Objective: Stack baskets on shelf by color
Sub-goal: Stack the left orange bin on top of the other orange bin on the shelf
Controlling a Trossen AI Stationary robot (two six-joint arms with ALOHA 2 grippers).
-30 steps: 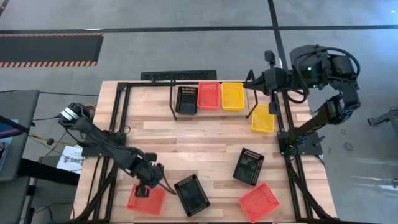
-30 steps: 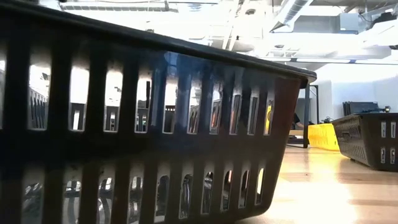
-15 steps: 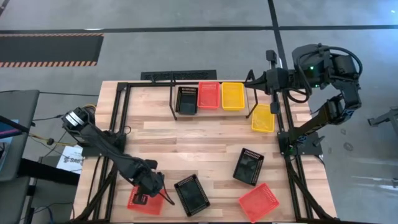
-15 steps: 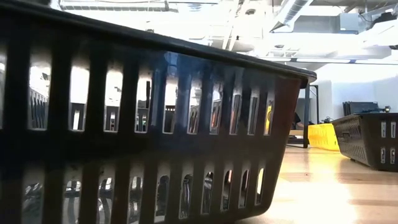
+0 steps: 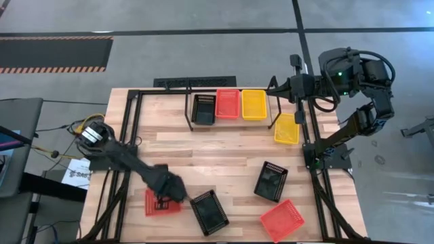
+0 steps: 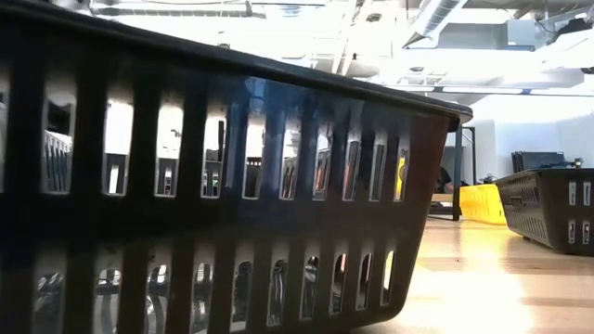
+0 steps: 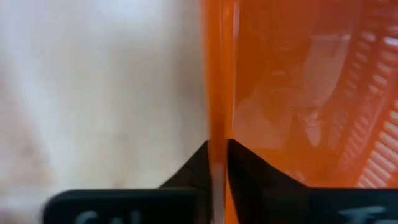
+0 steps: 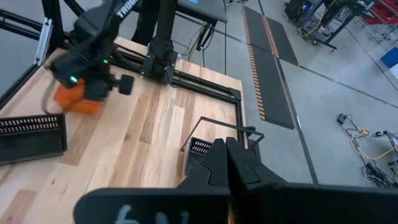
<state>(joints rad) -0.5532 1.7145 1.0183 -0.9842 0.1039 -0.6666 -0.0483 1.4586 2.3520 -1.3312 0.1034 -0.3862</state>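
A red-orange basket (image 5: 154, 206) is near the table's front left, and my left gripper (image 5: 163, 200) stands over it, pointing down and shut on its wall. The shelf (image 5: 230, 95) at the far edge carries a black basket (image 5: 203, 108), a red one (image 5: 228, 104) and a yellow one (image 5: 254, 104) side by side. Loose on the table are a yellow basket (image 5: 286, 129), two black ones (image 5: 271, 181) (image 5: 209, 211) and a red one (image 5: 281, 220). My right gripper (image 5: 273, 87) hangs shut, high by the shelf's right end. My left gripper has one side wall of the red-orange basket (image 7: 216, 124) pinched between its fingers, one finger (image 7: 249, 177) inside the basket and one outside. The fingers come from above, pointing down. Whether the basket is off the table, I cannot tell.
A black tube frame (image 5: 132, 129) edges the table on the left, far and right sides. The nearest black basket (image 6: 223, 186) fills most of the low view. Bare wood (image 5: 203, 156) lies between the shelf and the loose baskets.
My left gripper has gone down onto the red-orange basket and a little toward the table's far edge. The basket now lies a bit farther from the near edge than a second ago.
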